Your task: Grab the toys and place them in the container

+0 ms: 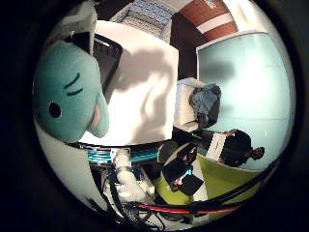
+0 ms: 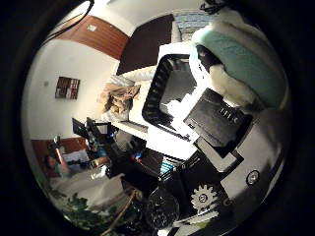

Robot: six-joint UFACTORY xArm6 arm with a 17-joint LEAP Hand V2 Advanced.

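You see a teal plush toy close against the palm; the hand curls round it; soft, light, squashy, best gripped mid-body; a black basket sits on the white table

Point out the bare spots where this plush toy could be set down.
The black container looks empty inside, open within its slotted walls. The white tabletop beside it is bare to its far edge. Space is tight near the robot hand, where the teal plush toy sits.

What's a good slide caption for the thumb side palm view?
Teal plush toy held in the hand near the black container.
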